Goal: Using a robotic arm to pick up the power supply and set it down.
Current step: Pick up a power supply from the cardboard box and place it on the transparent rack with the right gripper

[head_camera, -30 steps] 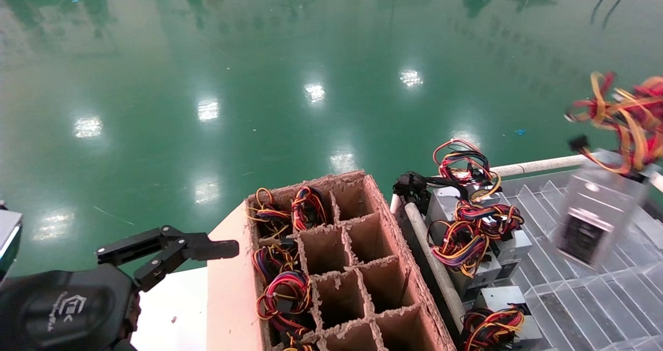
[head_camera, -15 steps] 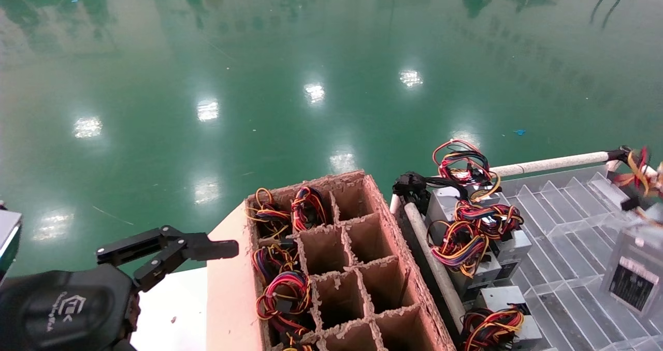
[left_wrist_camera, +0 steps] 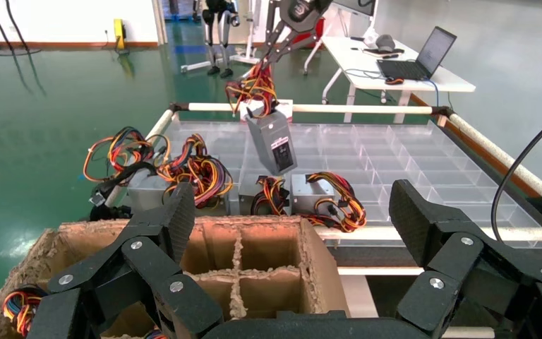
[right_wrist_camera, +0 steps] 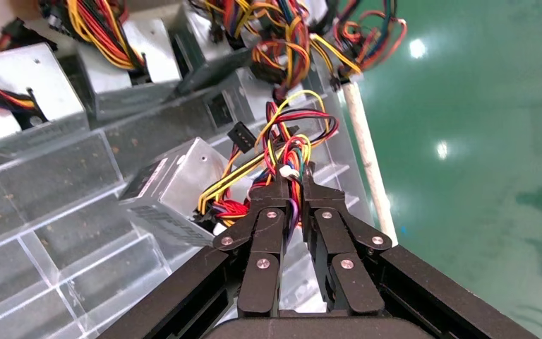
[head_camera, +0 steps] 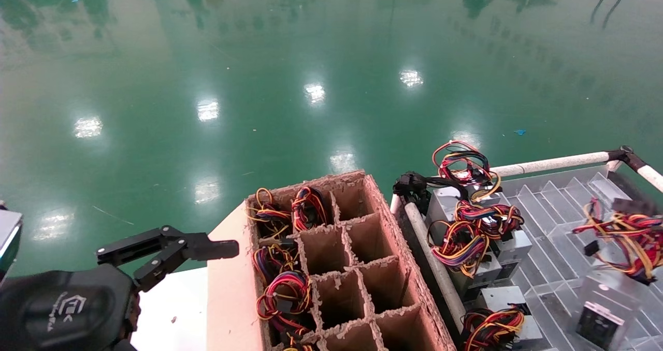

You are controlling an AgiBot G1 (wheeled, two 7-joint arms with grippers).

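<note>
The power supply (head_camera: 603, 309) (right_wrist_camera: 173, 187), a silver-grey box with a black-panelled face, hangs tilted just above the clear tray's cells at the right. Its red, yellow and black wire bundle (head_camera: 624, 234) (right_wrist_camera: 282, 152) rises from the box. My right gripper (right_wrist_camera: 294, 180) is shut on that bundle; in the left wrist view the right gripper (left_wrist_camera: 293, 14) shows far off above the hanging power supply (left_wrist_camera: 272, 141). The right gripper is out of the head view. My left gripper (head_camera: 207, 247) (left_wrist_camera: 293, 205) is open and holds nothing, parked left of the cardboard box.
A cardboard divider box (head_camera: 386, 206) stands in the middle, its left cells holding wire bundles. A clear divided tray (head_camera: 549, 211) with a white padded rail (head_camera: 549, 163) lies to the right. Several other power supplies (head_camera: 481, 237) crowd the tray's left side.
The held power supply has swung and come down, from high at the right edge to low over the tray's near cells. The left arm has not moved.
</note>
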